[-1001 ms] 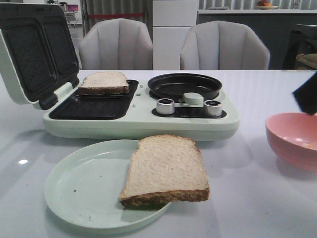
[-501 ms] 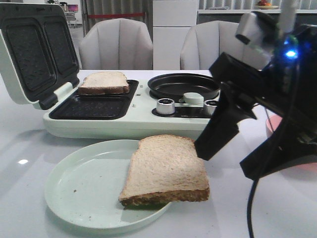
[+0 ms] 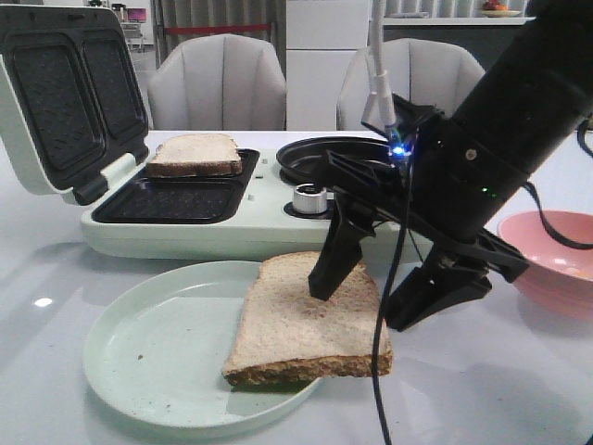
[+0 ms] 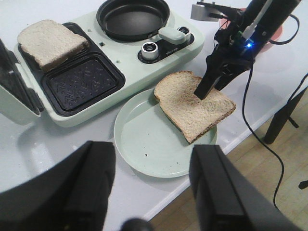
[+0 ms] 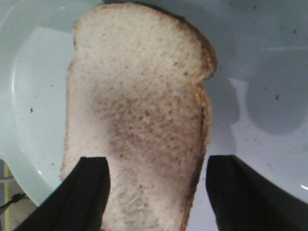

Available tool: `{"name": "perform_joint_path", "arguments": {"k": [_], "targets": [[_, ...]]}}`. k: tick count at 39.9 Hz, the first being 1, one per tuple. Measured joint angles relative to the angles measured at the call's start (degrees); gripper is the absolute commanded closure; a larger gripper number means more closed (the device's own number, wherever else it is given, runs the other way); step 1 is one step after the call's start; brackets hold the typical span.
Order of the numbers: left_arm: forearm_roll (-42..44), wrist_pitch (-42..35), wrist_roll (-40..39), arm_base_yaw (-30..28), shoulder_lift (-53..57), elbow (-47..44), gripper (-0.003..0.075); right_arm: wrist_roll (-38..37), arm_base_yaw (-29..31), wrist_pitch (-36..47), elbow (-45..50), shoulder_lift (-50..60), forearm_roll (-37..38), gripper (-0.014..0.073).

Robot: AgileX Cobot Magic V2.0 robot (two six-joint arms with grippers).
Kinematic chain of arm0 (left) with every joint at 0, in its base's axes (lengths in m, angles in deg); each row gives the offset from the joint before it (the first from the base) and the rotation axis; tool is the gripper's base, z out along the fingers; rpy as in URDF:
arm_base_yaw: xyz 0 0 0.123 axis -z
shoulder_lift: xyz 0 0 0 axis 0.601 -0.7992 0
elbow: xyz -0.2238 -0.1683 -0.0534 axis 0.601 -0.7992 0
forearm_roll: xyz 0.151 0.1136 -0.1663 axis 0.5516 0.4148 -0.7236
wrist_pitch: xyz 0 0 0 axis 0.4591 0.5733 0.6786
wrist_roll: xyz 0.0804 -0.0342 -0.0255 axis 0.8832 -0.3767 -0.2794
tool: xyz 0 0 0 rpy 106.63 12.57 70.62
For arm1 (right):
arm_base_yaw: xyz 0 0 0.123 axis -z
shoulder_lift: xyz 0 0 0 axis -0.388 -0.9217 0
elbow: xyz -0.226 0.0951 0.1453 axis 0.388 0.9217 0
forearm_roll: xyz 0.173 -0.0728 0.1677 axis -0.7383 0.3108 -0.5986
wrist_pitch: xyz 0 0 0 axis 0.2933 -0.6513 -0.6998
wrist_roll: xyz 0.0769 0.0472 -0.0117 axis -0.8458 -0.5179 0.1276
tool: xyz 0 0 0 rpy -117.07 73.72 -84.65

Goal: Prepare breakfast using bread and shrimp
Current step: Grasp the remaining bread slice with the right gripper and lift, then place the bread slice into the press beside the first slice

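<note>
Right gripper (image 3: 371,311) wide open astride bread (image 3: 310,320) on plate (image 3: 148,352); no readable writing

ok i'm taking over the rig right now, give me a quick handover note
Right gripper: open, one finger above the bread slice on the plate, the other off its right edge; not gripped yet.
Left gripper: open, empty, held back from the table.
Second bread slice is in the sandwich maker, rear tray.
Pink bowl sits right; no shrimp visible, pan empty.
Left: grasp the plate slice, then shrimp.
</note>
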State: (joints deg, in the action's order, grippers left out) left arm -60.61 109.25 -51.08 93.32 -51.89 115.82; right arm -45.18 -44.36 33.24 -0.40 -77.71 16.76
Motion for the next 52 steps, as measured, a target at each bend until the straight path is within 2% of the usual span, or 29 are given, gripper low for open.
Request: {"name": "perform_joint_path", "arguments": {"k": [4,8,13,26,36,43,52], "targets": [[0.00,0.00,0.00,0.00,0.00,0.00,0.0318,0.00,0.00,0.08,-0.63,-1.70,0.00,0.0111],[0.00,0.00,0.00,0.00,0.00,0.00,0.0318,0.11,0.00,0.08,-0.63,-2.13,0.00,0.0241],[0.00,0.00,0.00,0.00,0.00,0.00,0.0318,0.36,0.00,0.08,-0.88,-2.13,0.00,0.0363],[0.00,0.00,0.00,0.00,0.00,0.00,0.0318,1.64,0.00,-0.50,-1.11,0.13,-0.12,0.0516],[0.00,0.00,0.00,0.00,0.00,0.00,0.0318,1.88,-0.12,-3.18,-1.11,8.45,0.34,0.0531],[0.00,-0.03,0.00,0.00,0.00,0.00,0.0318,3.11,-0.57,-2.57,-1.92,17.01,-2.92,0.0531],[0.00,-0.03,0.00,0.00,0.00,0.00,0.0318,7.07,-3.97,0.70,-10.09,15.31,-5.47,0.0531]]}}
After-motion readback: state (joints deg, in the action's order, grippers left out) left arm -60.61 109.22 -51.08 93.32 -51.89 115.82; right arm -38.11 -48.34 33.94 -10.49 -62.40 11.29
